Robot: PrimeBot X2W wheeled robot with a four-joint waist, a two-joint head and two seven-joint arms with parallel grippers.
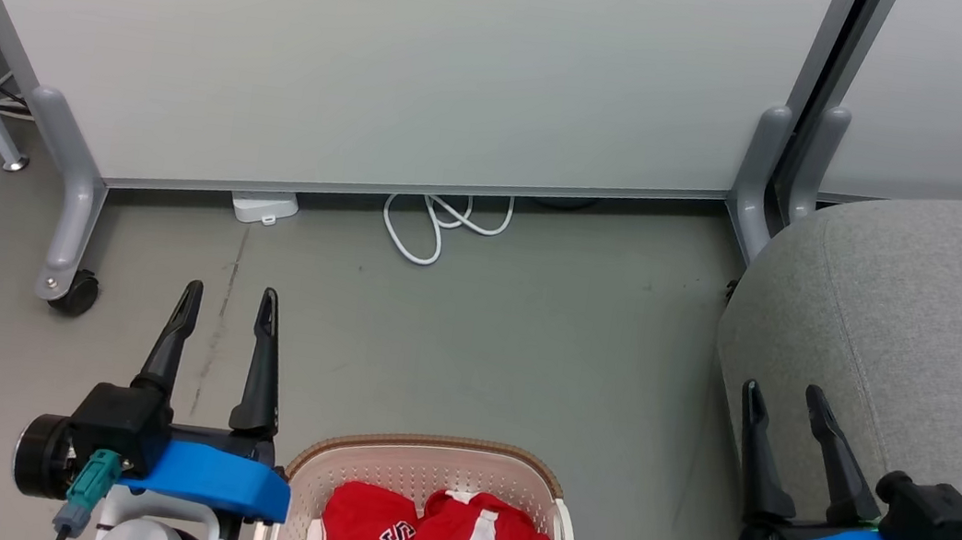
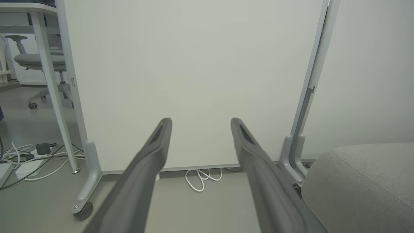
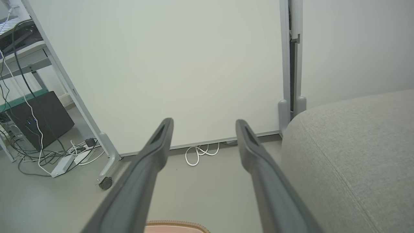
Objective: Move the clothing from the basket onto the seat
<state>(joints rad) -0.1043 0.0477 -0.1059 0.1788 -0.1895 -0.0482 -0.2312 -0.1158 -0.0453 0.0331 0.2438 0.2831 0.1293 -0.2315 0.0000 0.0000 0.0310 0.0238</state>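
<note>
A black-edged white "S" stands on the red jersey (image 1: 360, 538).

Open floor (image 1: 482, 335) between basket (image 1: 419, 459) and partition panel (image 1: 378, 61); seat (image 1: 917, 346) near the right tool (image 1: 781, 389).

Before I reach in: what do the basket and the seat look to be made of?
Basket: looks like cream moulded plastic, its wall punched with small holes; brown rim looks woven. Seat: grey matt upholstery fabric, speckled weave and a stitched seam; probably padded.
</note>
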